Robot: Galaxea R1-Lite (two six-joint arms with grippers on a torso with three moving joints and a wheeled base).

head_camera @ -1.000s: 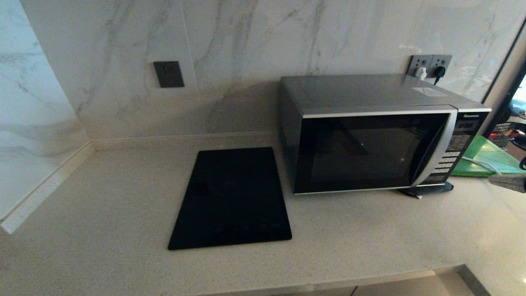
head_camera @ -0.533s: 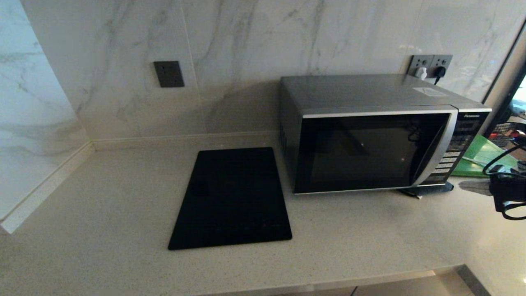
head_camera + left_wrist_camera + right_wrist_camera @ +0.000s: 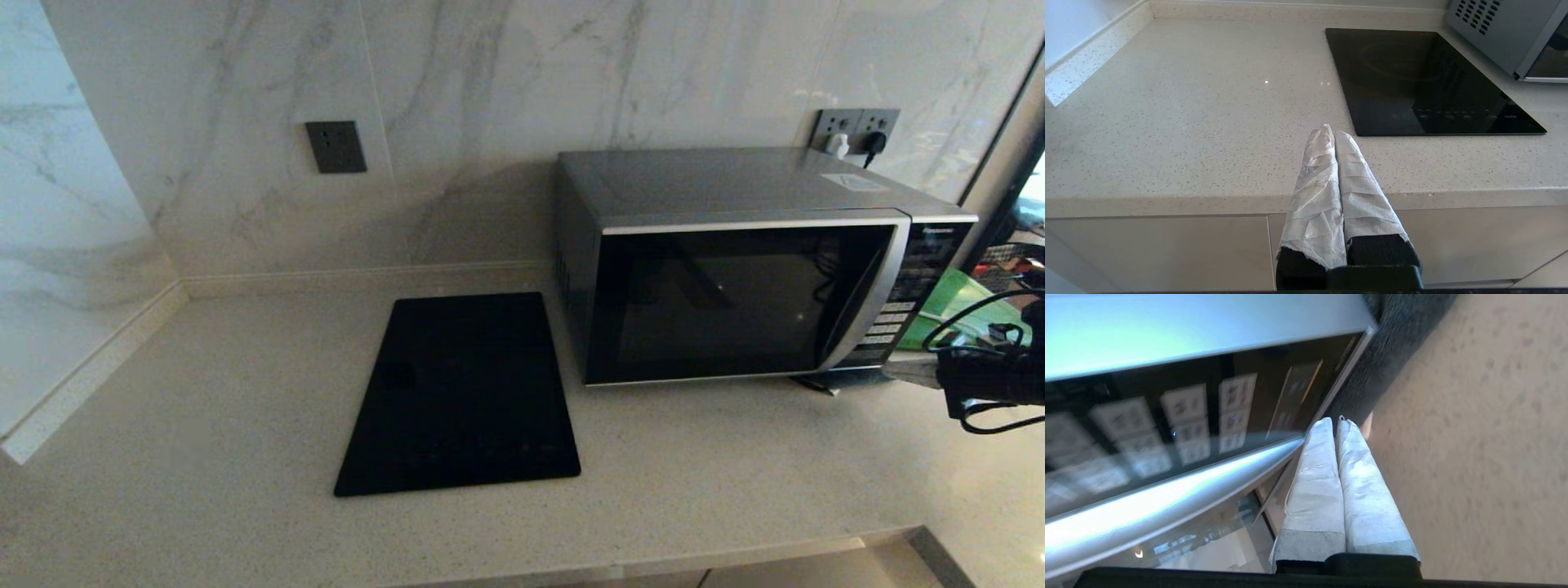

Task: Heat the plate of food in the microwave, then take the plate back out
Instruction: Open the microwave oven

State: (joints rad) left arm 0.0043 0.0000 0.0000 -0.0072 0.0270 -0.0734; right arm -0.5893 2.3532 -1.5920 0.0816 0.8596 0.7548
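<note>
The black and silver microwave [image 3: 735, 278] stands on the counter with its dark glass door closed. My right gripper [image 3: 894, 369] comes in from the right, low by the microwave's front right corner. In the right wrist view this gripper [image 3: 1333, 421] is shut and empty. Its wrapped fingertips [image 3: 1323, 428] lie beside the lower end of the curved silver handle [image 3: 1167, 498], below the button panel [image 3: 1180, 416]. My left gripper [image 3: 1329, 131] is shut and empty, parked below the counter's front edge, out of the head view. The plate of food is out of view.
A flat black glass cooktop [image 3: 461, 392] lies on the counter left of the microwave. A green board [image 3: 955, 302] sits right of the microwave, and a dark mat [image 3: 849, 377] pokes out under its right corner. Wall sockets [image 3: 857, 126] are behind.
My right arm has come in from the right edge toward the microwave's lower right corner, near the handle. The door stays closed and the left arm has not moved.
</note>
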